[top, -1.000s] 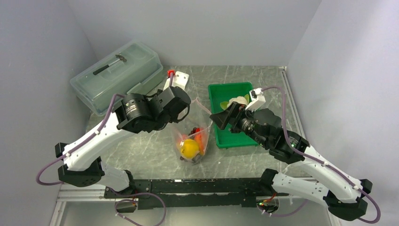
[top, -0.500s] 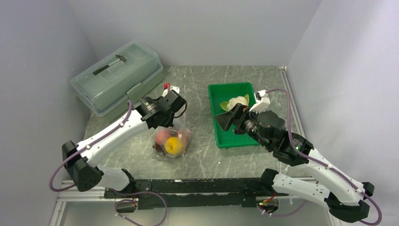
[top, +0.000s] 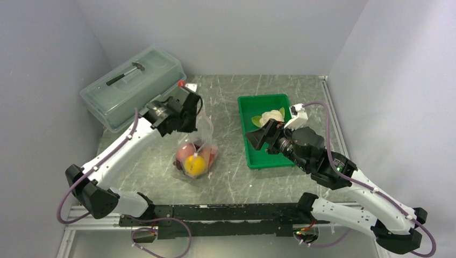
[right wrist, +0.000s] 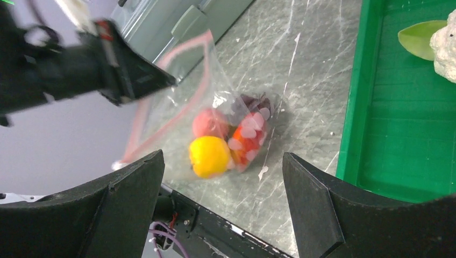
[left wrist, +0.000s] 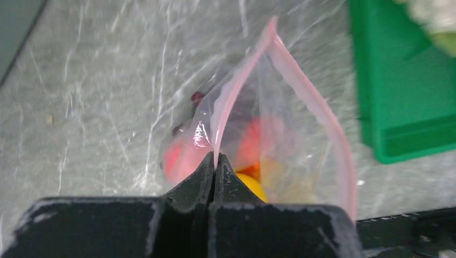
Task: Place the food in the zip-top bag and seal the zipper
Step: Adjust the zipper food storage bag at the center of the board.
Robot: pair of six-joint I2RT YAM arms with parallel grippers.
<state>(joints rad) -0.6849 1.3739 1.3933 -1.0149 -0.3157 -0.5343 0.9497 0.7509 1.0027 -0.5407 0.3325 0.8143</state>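
The clear zip-top bag (top: 200, 141) stands on the table with its mouth lifted. My left gripper (top: 197, 111) is shut on one side of the pink zipper (left wrist: 243, 79); the strip gapes in a loop. Inside lie an orange (right wrist: 209, 156), a peach (right wrist: 206, 122), a red-orange pepper (right wrist: 248, 137) and something dark purple (right wrist: 257, 100). A white cauliflower (top: 272, 115) with green leaves rests in the green tray (top: 264, 159). Over the tray's near-left part hovers my right gripper (top: 262, 138), open and holding nothing, right of the bag.
A large translucent lidded box (top: 132, 86) with a dark-handled hammer on its lid stands at the back left, just behind my left wrist. The table's black front rail (right wrist: 226, 231) runs below the bag. Grey walls close in both sides.
My left gripper has carried the bag to the left and down. The right gripper has shifted only slightly over the tray.
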